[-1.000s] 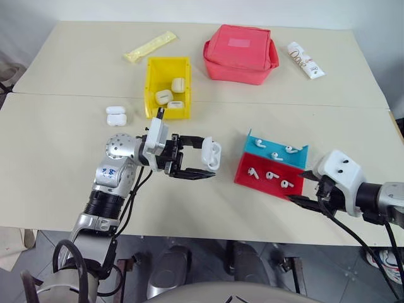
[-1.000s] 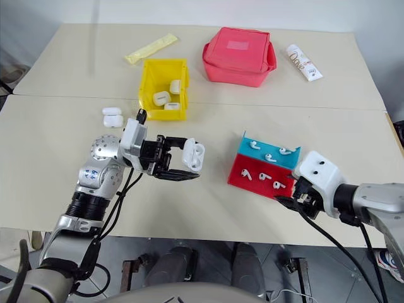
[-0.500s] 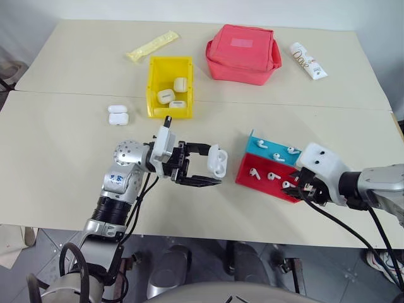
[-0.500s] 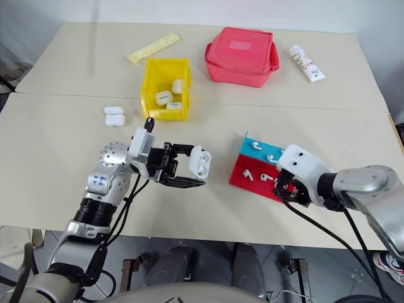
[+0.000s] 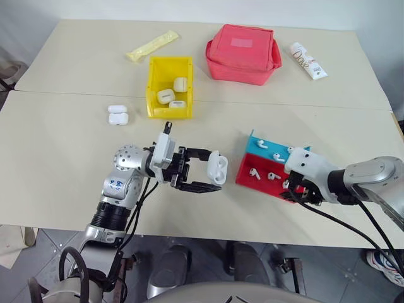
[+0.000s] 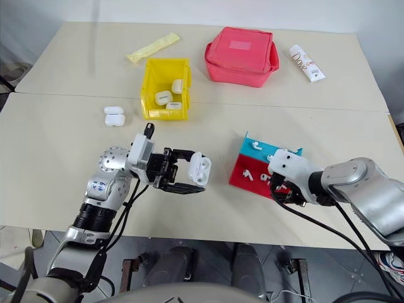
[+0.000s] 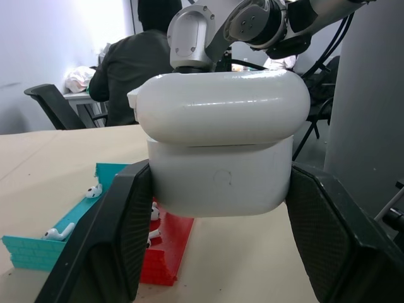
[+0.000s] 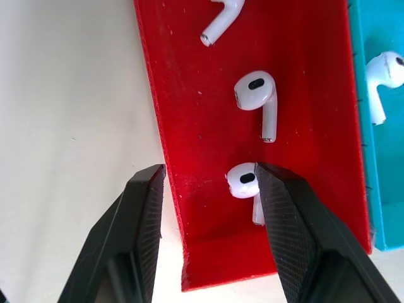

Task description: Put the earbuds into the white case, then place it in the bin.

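Up close, the left wrist view shows the white case (image 7: 221, 151) pinched between the left end effector (image 5: 205, 170) fingers, lid open, held above the desk (image 5: 57, 158); no brand is readable on it. Meanwhile the right end effector (image 8: 211, 221) stands spread over the red tray's (image 8: 189, 126) edge, one finger touching an earbud (image 8: 243, 181). Farther back, the yellow bin (image 5: 153, 69) holds three look-alike cases; the tube's (image 5: 305, 60) print reads Dove.
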Controlling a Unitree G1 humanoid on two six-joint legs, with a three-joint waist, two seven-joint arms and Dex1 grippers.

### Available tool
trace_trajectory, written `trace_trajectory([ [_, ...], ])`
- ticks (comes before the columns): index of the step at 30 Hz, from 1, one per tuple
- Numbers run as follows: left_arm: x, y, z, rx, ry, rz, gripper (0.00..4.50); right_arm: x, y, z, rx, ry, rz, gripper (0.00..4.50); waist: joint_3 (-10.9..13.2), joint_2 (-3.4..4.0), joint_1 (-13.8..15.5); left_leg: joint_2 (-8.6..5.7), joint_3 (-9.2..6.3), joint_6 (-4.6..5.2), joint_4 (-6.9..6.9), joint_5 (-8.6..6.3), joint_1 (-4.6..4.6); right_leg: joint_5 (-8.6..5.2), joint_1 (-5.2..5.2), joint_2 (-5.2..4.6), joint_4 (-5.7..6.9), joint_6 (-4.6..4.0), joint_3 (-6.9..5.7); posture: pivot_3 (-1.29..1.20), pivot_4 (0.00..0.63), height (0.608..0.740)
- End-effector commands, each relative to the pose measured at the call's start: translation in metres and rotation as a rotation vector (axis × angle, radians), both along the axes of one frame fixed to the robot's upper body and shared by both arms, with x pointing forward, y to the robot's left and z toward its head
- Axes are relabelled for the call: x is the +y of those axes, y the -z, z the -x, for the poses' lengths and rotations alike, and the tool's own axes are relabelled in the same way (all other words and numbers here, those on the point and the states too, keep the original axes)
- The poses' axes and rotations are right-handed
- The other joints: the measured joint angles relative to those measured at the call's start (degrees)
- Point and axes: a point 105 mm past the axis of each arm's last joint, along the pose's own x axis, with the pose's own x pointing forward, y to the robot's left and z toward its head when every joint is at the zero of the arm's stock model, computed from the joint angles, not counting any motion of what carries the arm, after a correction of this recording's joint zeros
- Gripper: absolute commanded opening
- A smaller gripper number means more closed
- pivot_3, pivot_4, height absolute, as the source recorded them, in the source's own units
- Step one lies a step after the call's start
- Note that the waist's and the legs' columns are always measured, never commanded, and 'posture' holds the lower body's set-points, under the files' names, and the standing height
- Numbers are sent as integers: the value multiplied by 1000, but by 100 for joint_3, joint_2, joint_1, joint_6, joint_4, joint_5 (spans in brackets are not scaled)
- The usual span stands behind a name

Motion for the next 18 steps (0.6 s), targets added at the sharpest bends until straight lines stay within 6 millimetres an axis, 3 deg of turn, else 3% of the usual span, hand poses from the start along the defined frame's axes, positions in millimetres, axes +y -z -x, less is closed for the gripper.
trace_trajectory([
  [1,-5,-7,5,-38,17,8,2780,-7,-4,-7,-35,7,37,2333,0,0,11,-1,0,0,0,0,0,0,0,-1,0,0,0,0,150,740],
  [14,-5,-8,4,-39,-6,11,2780,-16,0,-9,-29,6,72,2333,0,0,8,0,0,0,0,0,0,0,0,0,-1,0,0,0,150,740],
  [18,-4,-9,2,-43,-16,11,2780,-6,-6,-10,-45,-8,37,2333,0,0,6,0,0,0,0,0,0,0,0,0,-1,0,0,0,150,740],
])
